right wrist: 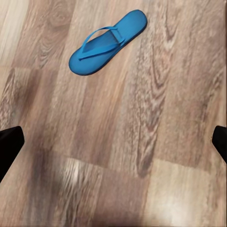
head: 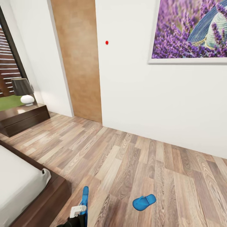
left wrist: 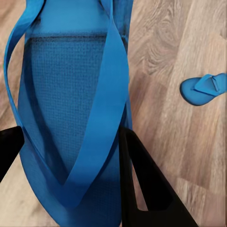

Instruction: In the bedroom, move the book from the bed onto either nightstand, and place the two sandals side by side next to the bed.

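Observation:
A bright-blue sandal (head: pixel 84 199) hangs edge-up just off the bed's (head: pixel 19 186) dark frame corner, with my left gripper (head: pixel 78 210) shut on it. In the left wrist view this sandal (left wrist: pixel 66 94) sits between the black fingers (left wrist: pixel 142 184) of my left gripper (left wrist: pixel 71 165). The second sandal (head: pixel 144 202) lies flat on the wood floor to the right, also seen as a sandal (left wrist: pixel 203 88) and a sandal (right wrist: pixel 108 42). My right gripper (right wrist: pixel 113 146) hovers open above the floor, short of that sandal. The nightstand (head: pixel 23 117) stands at the far left. The book is out of view.
A table lamp (head: pixel 23 90) with a dark shade sits on the nightstand. A plain wooden door (head: pixel 78 60) and a white wall with a lavender picture (head: pixel 189 30) lie ahead. A black-framed window (head: pixel 8 66) is at the left. Plank floor (head: pixel 132 157) spreads between bed and wall.

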Tool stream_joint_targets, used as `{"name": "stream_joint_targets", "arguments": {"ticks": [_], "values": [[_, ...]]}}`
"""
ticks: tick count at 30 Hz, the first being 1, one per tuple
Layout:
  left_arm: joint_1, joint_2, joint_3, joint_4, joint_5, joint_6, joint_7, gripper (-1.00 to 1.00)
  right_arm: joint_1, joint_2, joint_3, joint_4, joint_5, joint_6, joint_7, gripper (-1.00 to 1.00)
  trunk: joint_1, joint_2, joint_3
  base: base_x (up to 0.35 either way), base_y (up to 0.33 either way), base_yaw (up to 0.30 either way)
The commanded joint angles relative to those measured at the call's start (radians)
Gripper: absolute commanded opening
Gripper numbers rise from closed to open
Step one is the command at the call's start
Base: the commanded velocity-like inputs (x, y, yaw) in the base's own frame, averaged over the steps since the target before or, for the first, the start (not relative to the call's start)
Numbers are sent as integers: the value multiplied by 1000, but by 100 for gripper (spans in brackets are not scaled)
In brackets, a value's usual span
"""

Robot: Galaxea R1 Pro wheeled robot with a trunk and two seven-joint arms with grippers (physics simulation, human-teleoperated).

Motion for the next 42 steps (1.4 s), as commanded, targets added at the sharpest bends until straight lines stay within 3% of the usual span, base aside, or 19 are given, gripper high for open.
{"name": "stream_joint_targets", "arguments": {"ticks": [1, 8, 22, 42], "values": [[-1, 1, -5, 1, 5, -4, 0, -100, -1, 0, -1, 2, -5, -1, 5, 100, 0, 0, -1, 216, -192, 0], [-1, 1, -5, 1, 4, -4, 0, -100, -1, 0, -1, 2, -5, -1, 5, 100, 0, 0, -1, 192, -171, 42], [-1, 1, -5, 1, 4, -3, 0, -100, -1, 0, -1, 2, -5, -1, 5, 100, 0, 0, -1, 14, -12, 236], [-1, 1, -5, 1, 4, -4, 0, -100, -1, 0, -1, 2, -5, -2, 3, 100, 0, 0, -1, 99, -76, 8]]}}
